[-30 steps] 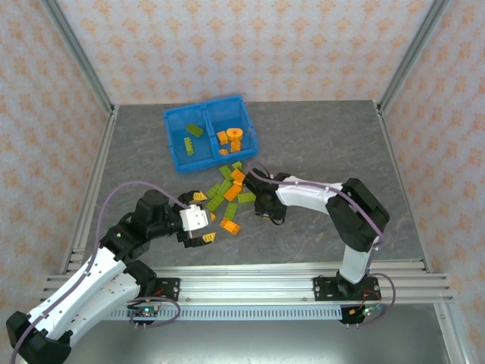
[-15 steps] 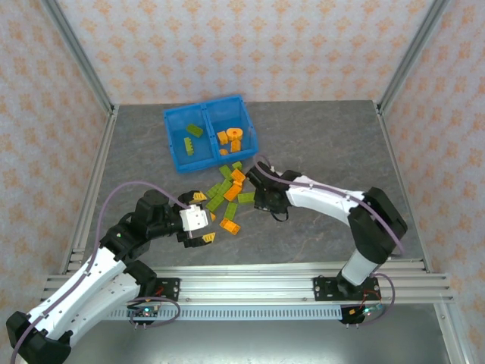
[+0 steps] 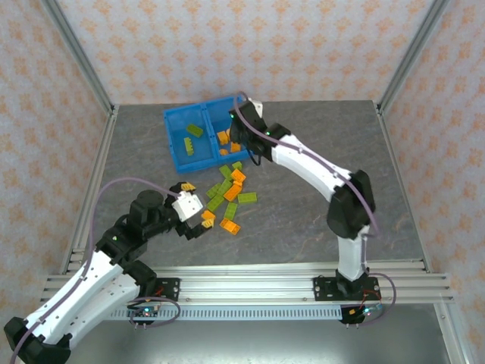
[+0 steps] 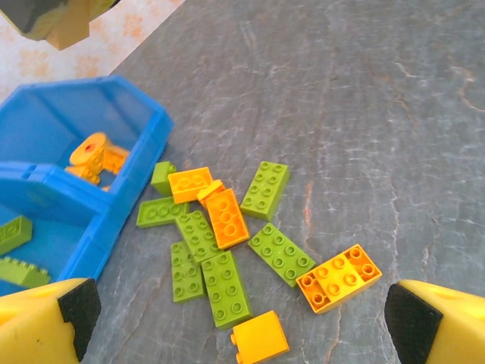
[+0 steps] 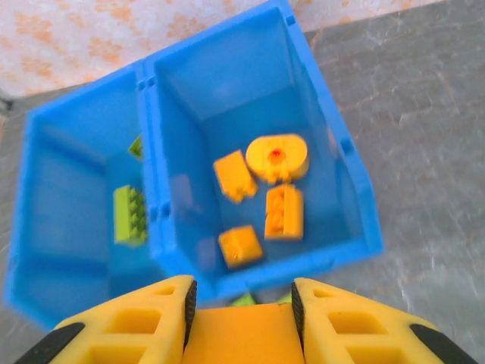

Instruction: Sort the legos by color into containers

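The right tool [image 5: 241, 299] pinches an orange brick [image 5: 241, 337] at the near wall of the blue bin [image 5: 333, 152]. The left tool [image 4: 242, 315], spread wide, hangs over loose bricks [image 4: 220, 250] on the desk [image 4: 379, 114].

High rear overview; two close wrist views; blue bin [image 3: 179, 121] common.

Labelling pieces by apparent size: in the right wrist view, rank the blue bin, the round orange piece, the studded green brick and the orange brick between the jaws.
1. blue bin
2. orange brick, though nearness to the camera inflates it
3. round orange piece and studded green brick look alike; unranked
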`<action>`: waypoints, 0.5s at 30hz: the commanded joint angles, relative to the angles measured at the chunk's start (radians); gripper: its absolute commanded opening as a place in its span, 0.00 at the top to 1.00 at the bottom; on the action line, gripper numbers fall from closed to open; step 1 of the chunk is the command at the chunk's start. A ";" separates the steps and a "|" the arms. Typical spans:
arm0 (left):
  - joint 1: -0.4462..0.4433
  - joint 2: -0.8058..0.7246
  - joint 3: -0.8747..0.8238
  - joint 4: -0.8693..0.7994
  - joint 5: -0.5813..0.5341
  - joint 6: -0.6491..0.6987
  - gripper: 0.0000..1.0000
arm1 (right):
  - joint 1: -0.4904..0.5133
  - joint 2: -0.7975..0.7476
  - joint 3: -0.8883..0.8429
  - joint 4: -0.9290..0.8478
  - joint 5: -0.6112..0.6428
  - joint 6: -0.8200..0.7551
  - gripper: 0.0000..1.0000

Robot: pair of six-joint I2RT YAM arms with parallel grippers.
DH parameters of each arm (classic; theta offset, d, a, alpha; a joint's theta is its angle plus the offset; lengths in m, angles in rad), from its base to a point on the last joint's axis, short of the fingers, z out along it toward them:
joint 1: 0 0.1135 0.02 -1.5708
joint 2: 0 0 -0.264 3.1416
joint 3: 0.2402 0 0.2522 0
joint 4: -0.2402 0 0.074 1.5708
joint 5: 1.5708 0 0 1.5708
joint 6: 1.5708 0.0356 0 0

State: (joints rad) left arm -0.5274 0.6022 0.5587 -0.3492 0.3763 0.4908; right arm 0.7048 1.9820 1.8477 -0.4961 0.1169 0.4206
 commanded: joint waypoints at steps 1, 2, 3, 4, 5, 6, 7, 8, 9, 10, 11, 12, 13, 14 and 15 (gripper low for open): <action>0.010 0.008 0.046 0.041 -0.085 -0.088 0.00 | -0.027 0.168 0.172 -0.039 0.017 -0.077 0.74; 0.010 0.008 0.047 0.042 -0.095 -0.095 0.00 | -0.031 0.208 0.224 -0.056 0.012 -0.084 0.74; 0.010 0.009 0.050 0.040 -0.108 -0.104 0.00 | -0.034 0.252 0.271 -0.071 0.003 -0.090 0.73; 0.010 0.010 0.053 0.037 -0.122 -0.112 0.00 | -0.037 0.307 0.336 -0.096 -0.007 -0.089 0.73; 0.010 0.011 0.056 0.037 -0.135 -0.115 0.00 | -0.038 0.344 0.387 -0.118 -0.016 -0.089 0.72; 0.010 0.011 0.058 0.036 -0.151 -0.123 0.00 | -0.040 0.387 0.443 -0.142 -0.022 -0.089 0.72; 0.010 0.014 0.060 0.033 -0.168 -0.130 0.00 | -0.041 0.425 0.497 -0.165 -0.024 -0.089 0.71; 0.010 0.017 0.064 0.032 -0.180 -0.137 0.00 | -0.041 0.455 0.539 -0.178 -0.026 -0.088 0.70; 0.010 0.021 0.068 0.032 -0.193 -0.152 0.00 | -0.042 0.483 0.577 -0.183 -0.030 -0.088 0.70; 0.012 0.029 0.073 0.029 -0.199 -0.163 0.00 | -0.044 0.509 0.611 -0.188 -0.040 -0.083 0.68; 0.012 0.035 0.077 0.026 -0.203 -0.168 0.00 | -0.044 0.525 0.634 -0.192 -0.048 -0.079 0.65; 0.012 0.045 0.082 0.024 -0.207 -0.176 0.00 | -0.044 0.539 0.657 -0.201 -0.054 -0.073 0.61; 0.012 0.053 0.089 0.018 -0.210 -0.184 0.00 | -0.045 0.546 0.673 -0.207 -0.061 -0.064 0.57; 0.011 0.060 0.095 0.014 -0.212 -0.188 0.00 | -0.046 0.546 0.677 -0.209 -0.065 -0.056 0.54; 0.012 0.067 0.100 0.008 -0.215 -0.191 0.00 | -0.046 0.541 0.677 -0.209 -0.075 -0.053 0.52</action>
State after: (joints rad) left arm -0.5274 0.6559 0.6193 -0.3439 0.2024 0.3386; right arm 0.6601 2.5340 2.4676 -0.6598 0.0597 0.3557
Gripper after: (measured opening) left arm 0.997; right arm 0.468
